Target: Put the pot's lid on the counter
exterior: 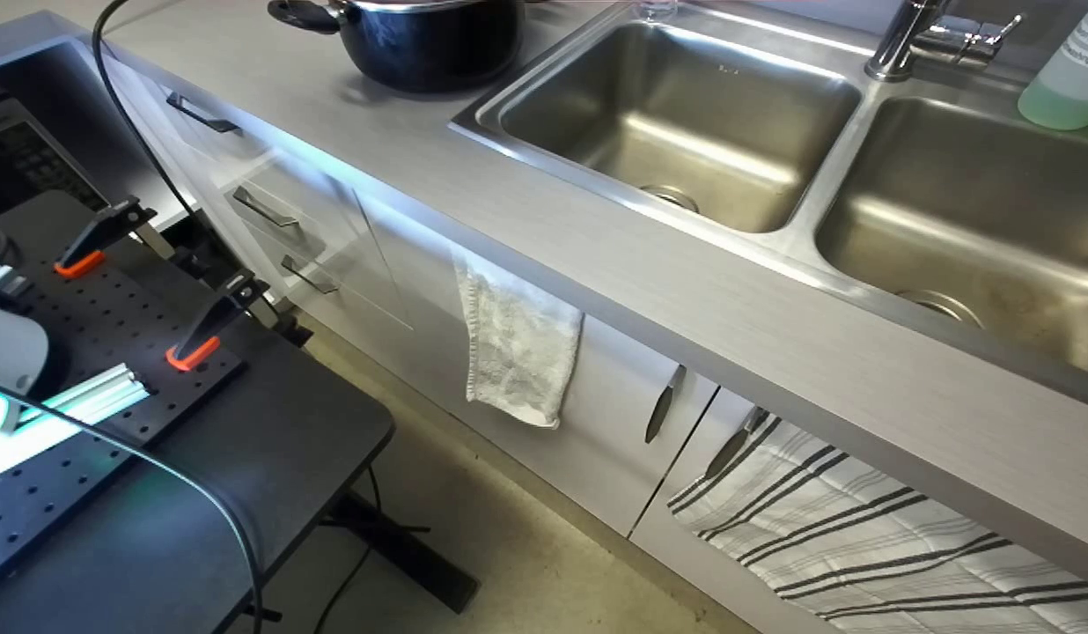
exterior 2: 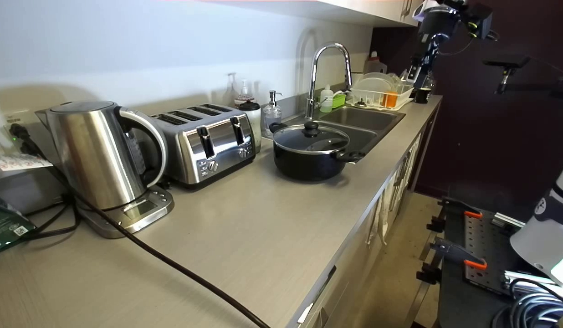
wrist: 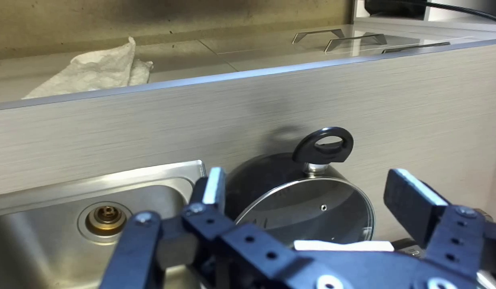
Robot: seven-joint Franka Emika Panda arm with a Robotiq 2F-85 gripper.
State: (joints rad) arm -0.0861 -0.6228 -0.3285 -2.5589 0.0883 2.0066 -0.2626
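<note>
The dark pot (exterior 2: 304, 166) stands on the light-grey counter (exterior 2: 245, 232) beside the sink. The see-through lid (exterior 2: 288, 139) with a metal rim and black knob sits on the pot. An exterior view shows only the lower part of the pot (exterior: 434, 44) at the top edge. My gripper (exterior 2: 417, 75) is in the air toward the far end of the counter, away from the pot. In the wrist view my gripper (wrist: 312, 188) is open and empty. The pot (wrist: 252, 176) and lid (wrist: 312, 216) appear between and beyond its fingers; the lid's near part is hidden.
A steel kettle (exterior 2: 88, 155) and toaster (exterior 2: 217, 150) stand beside the pot. Behind it are a soap dispenser (exterior 2: 272, 114) and faucet (exterior 2: 312, 82). Beyond are sink basins (exterior: 685, 123) and a dish rack (exterior 2: 377, 102). A black cable (exterior 2: 172, 265) crosses the counter's near end.
</note>
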